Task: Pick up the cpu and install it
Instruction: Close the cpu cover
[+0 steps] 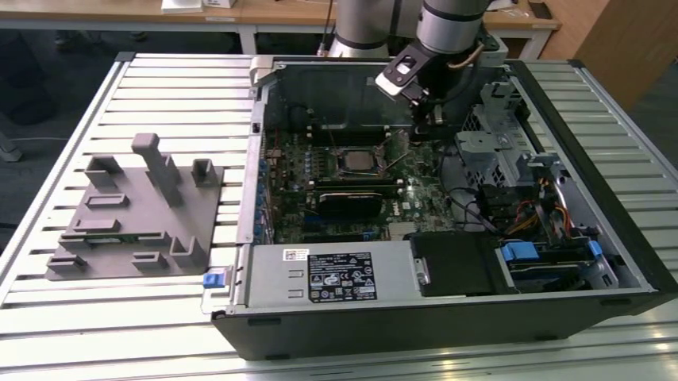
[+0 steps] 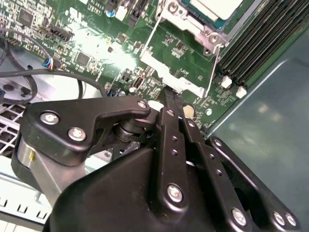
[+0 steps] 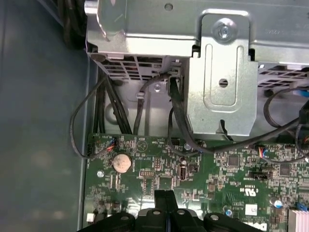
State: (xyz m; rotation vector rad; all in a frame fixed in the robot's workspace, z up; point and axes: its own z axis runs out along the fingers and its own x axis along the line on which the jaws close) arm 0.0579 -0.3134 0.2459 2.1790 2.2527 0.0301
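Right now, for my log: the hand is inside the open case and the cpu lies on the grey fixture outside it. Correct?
One thing is wrong: the cpu sits in the socket on the motherboard, not on the grey fixture, as the second wrist view shows. The hand is inside the open case.

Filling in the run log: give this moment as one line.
pincer: shut, empty | place: low over motherboard, beside socket | cpu: lying in socket
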